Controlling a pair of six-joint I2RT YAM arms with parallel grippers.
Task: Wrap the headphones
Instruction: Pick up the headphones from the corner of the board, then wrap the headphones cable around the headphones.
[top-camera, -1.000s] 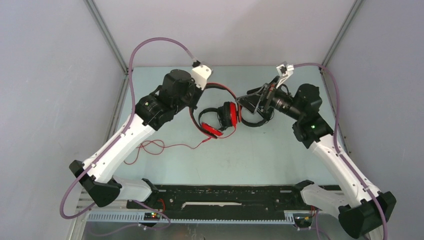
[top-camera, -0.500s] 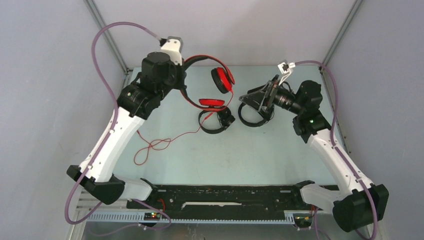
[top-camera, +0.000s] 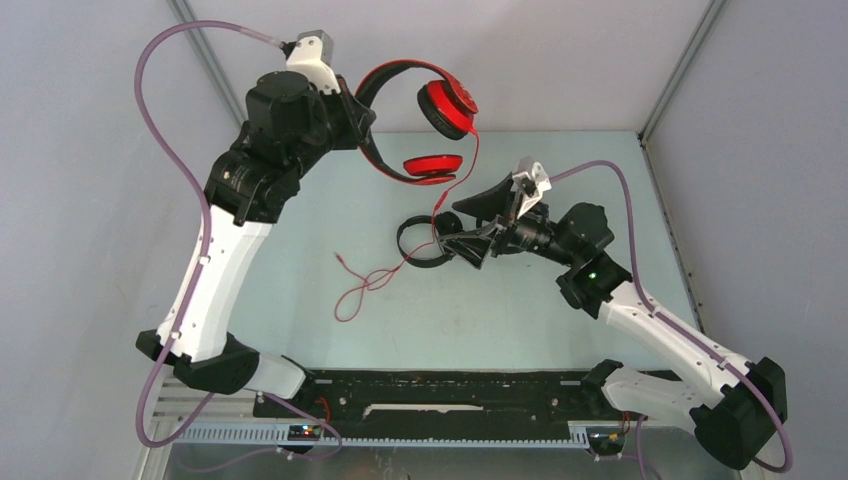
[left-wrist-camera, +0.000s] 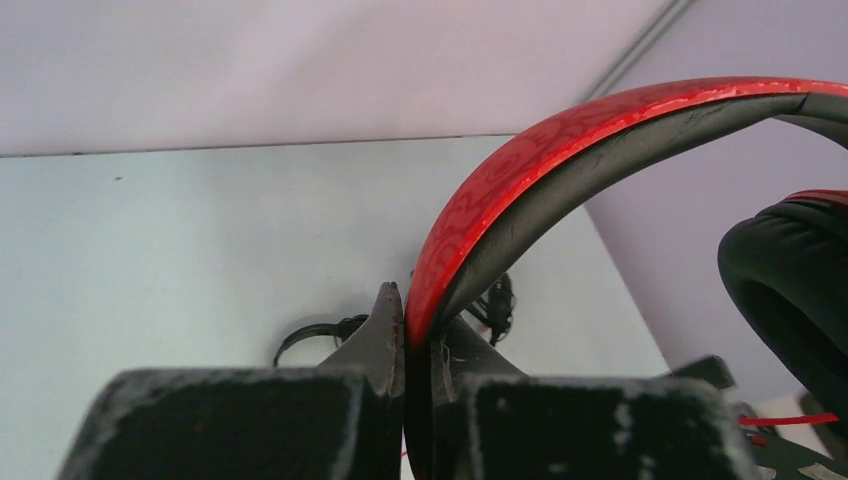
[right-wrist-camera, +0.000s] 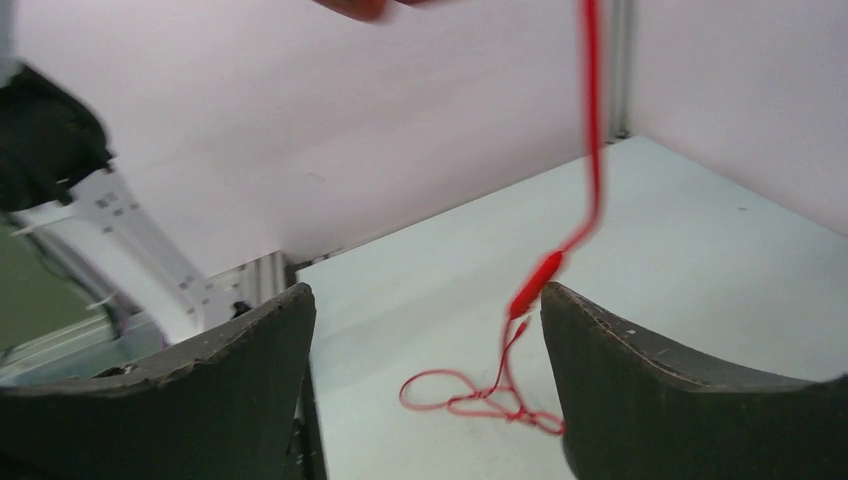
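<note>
The left pincer (left-wrist-camera: 405, 310) is clenched on the headband of the red headphones (top-camera: 447, 107) and holds them high over the far left of the surface (top-camera: 500, 320), ear cups hanging toward the middle. The right pincer (right-wrist-camera: 425, 295) is released, its two fingers spread wide and holding nothing.

What matters for the coming move is the red cable (right-wrist-camera: 592, 150). It drops from the upper ear cup nearly straight down, so its long axis is close to vertical. Its loose tail lies in loops on the surface below, toward the left arm's side. From the right wrist the strand hangs ahead of the open jaws, within the gap but closer to the right-hand finger than to the left. A thicker bulge on the line sits about level with the fingertips.

The right arm is plainly the nearer one, and the left is occupied. In my judgement it needs to move forward and slightly sideways to centre the strand before closing.

A black headset (top-camera: 420, 243) lies flat on the surface well below the right pincer, too far down to be nudged.
</note>
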